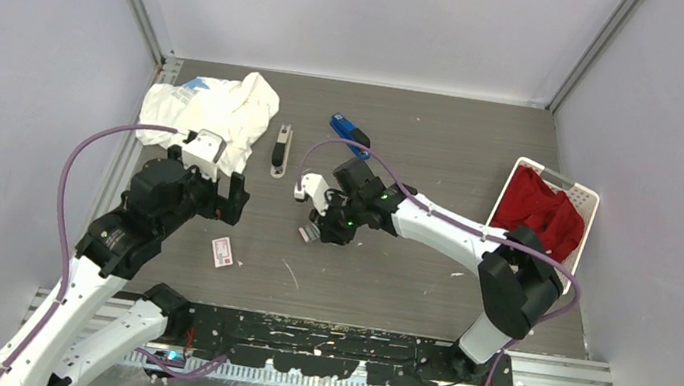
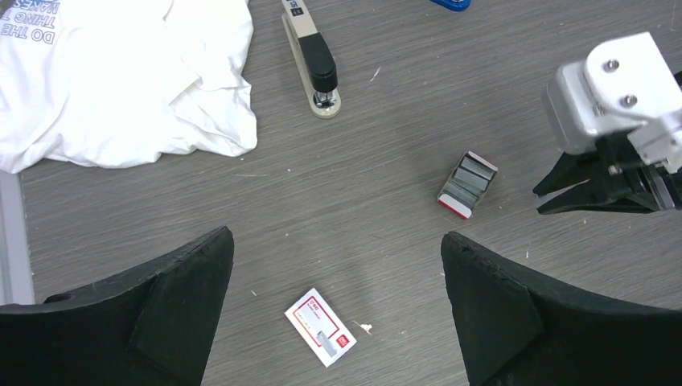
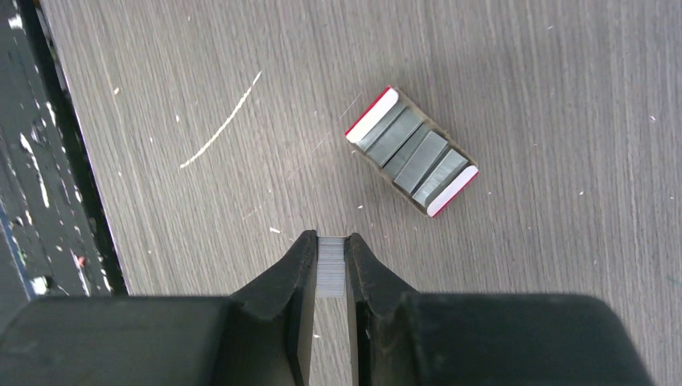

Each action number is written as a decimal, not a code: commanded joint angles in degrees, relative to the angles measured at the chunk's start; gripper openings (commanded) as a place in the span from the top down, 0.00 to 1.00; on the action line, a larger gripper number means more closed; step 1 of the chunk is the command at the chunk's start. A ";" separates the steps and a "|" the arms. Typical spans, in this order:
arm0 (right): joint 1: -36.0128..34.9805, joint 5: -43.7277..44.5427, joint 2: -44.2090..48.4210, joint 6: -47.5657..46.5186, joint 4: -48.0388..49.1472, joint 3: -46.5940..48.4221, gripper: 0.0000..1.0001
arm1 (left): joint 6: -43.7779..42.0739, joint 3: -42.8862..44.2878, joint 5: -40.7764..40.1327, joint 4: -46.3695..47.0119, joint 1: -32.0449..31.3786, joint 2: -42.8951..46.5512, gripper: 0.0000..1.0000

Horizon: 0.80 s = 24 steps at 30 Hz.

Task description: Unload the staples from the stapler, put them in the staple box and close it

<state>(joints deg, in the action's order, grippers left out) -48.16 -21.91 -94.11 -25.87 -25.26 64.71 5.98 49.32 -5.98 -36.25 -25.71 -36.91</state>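
A grey wood-grain table (image 1: 405,293) is enclosed by pale walls (image 1: 34,59); a white shirt (image 1: 213,109) is crumpled at its far left, the stapler (image 1: 280,150) laid just beside; the left gripper (image 2: 336,240) is spread wide; a strip of the staples (image 3: 330,269) is pinched by the right gripper (image 3: 330,245), near an open staple tray (image 3: 412,151).

The surface (image 1: 426,286) is grey-brown with fine wood grain; the stapler (image 2: 315,64) is cream with a black top. Left of the stapler a white cloth (image 1: 213,109) carries blue lettering, and right of the stapler sit a bright blue item (image 1: 349,133) and a white basket (image 1: 588,194) of red cloth (image 1: 539,213). The fingers (image 3: 293,289) of the right hand (image 3: 330,241) are black, its staples (image 3: 330,273) silvery-grey.
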 commanded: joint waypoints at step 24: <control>3.34 -0.09 -2.38 20.50 12.68 6.20 0.87 | 0.45 -0.13 0.54 3.53 0.88 0.42 0.01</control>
<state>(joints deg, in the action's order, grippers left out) -45.32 -22.20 -95.61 -8.25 -16.03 68.47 5.98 49.23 -5.98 -36.23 -25.30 -36.91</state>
